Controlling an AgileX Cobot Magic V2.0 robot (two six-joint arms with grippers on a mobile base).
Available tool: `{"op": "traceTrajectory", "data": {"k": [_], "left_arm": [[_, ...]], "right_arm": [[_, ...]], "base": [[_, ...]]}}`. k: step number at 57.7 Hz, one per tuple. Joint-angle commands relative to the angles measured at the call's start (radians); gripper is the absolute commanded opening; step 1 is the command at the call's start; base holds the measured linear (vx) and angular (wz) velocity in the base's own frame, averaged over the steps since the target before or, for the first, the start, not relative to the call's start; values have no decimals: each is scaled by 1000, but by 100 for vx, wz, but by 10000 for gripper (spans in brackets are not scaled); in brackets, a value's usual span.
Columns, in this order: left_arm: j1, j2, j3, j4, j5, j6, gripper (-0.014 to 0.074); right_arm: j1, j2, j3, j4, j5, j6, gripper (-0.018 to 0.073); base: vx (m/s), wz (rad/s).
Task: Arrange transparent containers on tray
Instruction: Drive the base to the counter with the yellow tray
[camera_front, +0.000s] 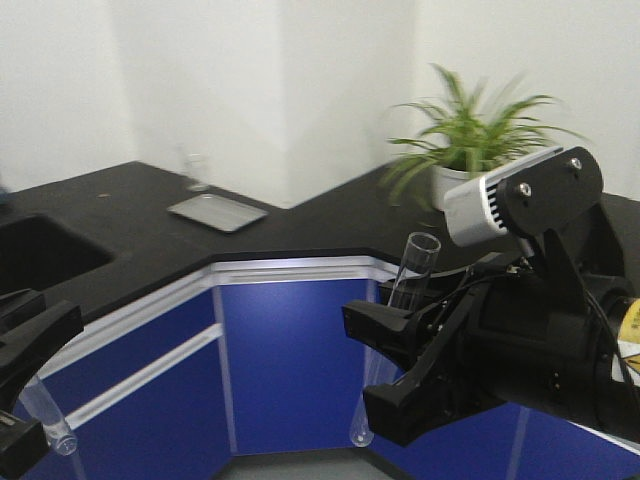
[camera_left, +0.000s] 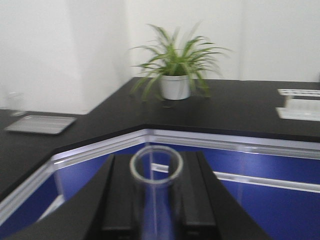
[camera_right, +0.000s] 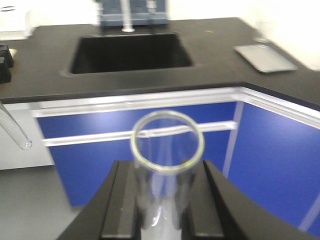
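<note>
Front view, right arm: my right gripper (camera_front: 385, 365) is pinching the right test tube (camera_front: 412, 270) near mid-length. The tube is leaning, with its open rim above my fingers and its round bottom below them.
Front view, left arm: my left gripper (camera_front: 28, 395) is sitting at the picture's edge, and the left test tube (camera_front: 48, 418) is poking out beneath it, round end down.
Front view, goal: a grey tray (camera_front: 218, 212) is lying on the black counter (camera_front: 110, 215), well ahead of both grippers. I cannot tell whether it is the tray meant.
Left wrist view, grip: my left gripper (camera_left: 156, 220) is clamping the left test tube (camera_left: 156, 183), which is centred between the jaws with its rim facing the camera.
Left wrist view, surroundings: a potted plant (camera_left: 172, 67) is standing ahead, and the grey tray (camera_left: 42, 124) is lying far to the hand's left.
Right wrist view, grip: my right gripper (camera_right: 167, 220) is grasping the right test tube (camera_right: 165, 190), squarely between the jaws.
Right wrist view, surroundings: a sink (camera_right: 130, 52) is lying ahead and the grey tray (camera_right: 265, 58) ahead-right. The left test tube (camera_right: 15, 132) is hanging off to the left.
Doing it well: I judge that I am carrying both tubes toward a tray. Glass is slippery and brittle, so I am aiming for an even pinch, slow travel and tubes well apart. Each tube should be levelled low over the tray and released only once it is resting.
</note>
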Motion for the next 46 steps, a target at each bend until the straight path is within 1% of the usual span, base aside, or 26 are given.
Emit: {"op": "traceTrajectory", "data": {"k": [1,46], "left_arm": [[-6,-7,-39,-5,-84,-9,30],[-6,-7,-39,-5,-84,-9,30]], "right_arm": [[-1,-21,-36,-1,-85,-9,-1],[-1,-21,-36,-1,-85,-9,-1]], "base": [[8,71],[15,66]]}}
